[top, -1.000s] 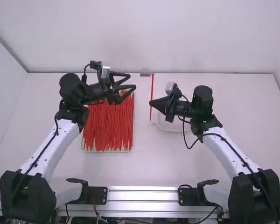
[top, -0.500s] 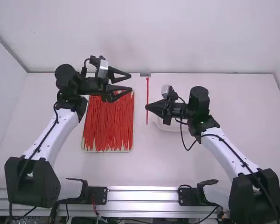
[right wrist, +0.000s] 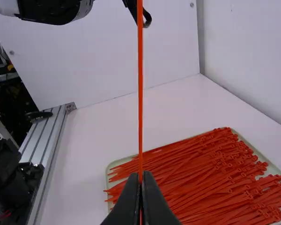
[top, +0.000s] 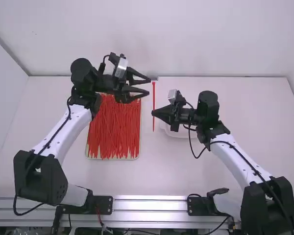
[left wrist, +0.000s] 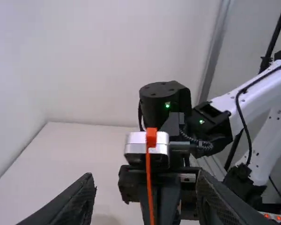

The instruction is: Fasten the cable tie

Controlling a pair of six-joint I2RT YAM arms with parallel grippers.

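Observation:
A red cable tie (top: 153,105) stands upright above the table, its head (top: 153,83) at the top. My right gripper (top: 154,112) is shut on its strap well below the head; in the right wrist view the strap (right wrist: 140,93) rises straight from the closed fingers (right wrist: 131,197). My left gripper (top: 144,88) is open beside the tie's head, coming from the left. In the left wrist view the head (left wrist: 151,136) sits between and beyond the spread fingers (left wrist: 82,201), without touching them.
A tray (top: 112,157) heaped with several red cable ties (top: 115,127) lies left of the middle, under the left arm; the heap (right wrist: 206,168) lies to the left of the right gripper. A shallow clear dish (top: 179,133) sits under the right wrist.
The left gripper has swung right and forward, up to the tie's head. The right gripper has shifted slightly left with the tie still held upright.

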